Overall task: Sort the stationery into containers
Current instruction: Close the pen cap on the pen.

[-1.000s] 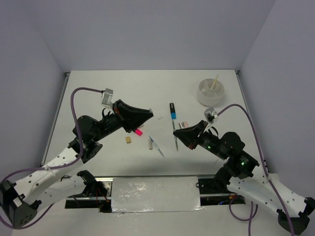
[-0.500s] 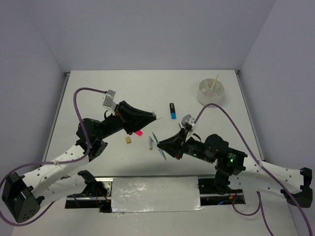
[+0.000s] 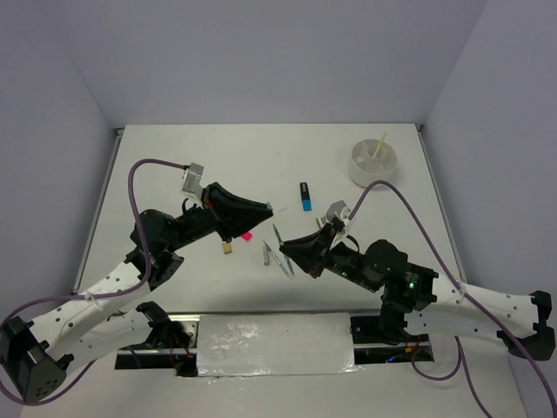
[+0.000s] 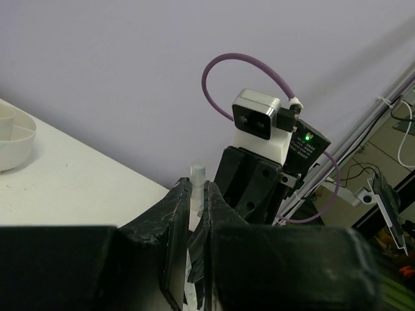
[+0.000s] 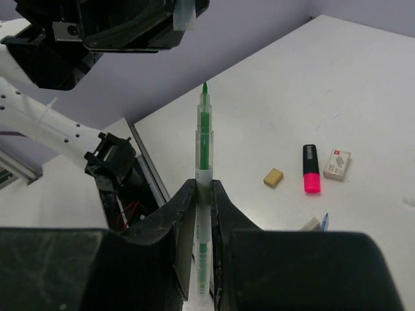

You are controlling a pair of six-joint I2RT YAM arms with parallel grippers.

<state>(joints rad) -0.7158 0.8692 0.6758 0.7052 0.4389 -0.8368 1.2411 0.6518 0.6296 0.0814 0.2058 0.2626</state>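
My right gripper (image 5: 203, 188) is shut on a thin green pen (image 5: 204, 142) whose bare tip points up and away. In the top view that pen (image 3: 278, 233) angles toward my left gripper (image 3: 264, 209). The left gripper (image 4: 196, 194) is shut on a short clear pen cap (image 4: 197, 178), which pokes out past the fingertips; the cap (image 5: 183, 14) hangs above the pen tip, apart from it. The white divided bowl (image 3: 373, 165) stands at the back right with a yellow stick (image 3: 379, 145) leaning in it.
On the table lie a pink-and-black highlighter (image 5: 310, 177), a tan eraser (image 5: 273, 177), a white printed eraser (image 5: 337, 164), a blue-and-black highlighter (image 3: 305, 196) and a blue pen (image 3: 284, 263) beside a pale eraser (image 3: 265, 254). The bowl's rim (image 4: 14, 139) shows in the left wrist view.
The right arm swung left with the green pen and tilted its tip up toward the left gripper. The left gripper barely moved, still holding the cap.
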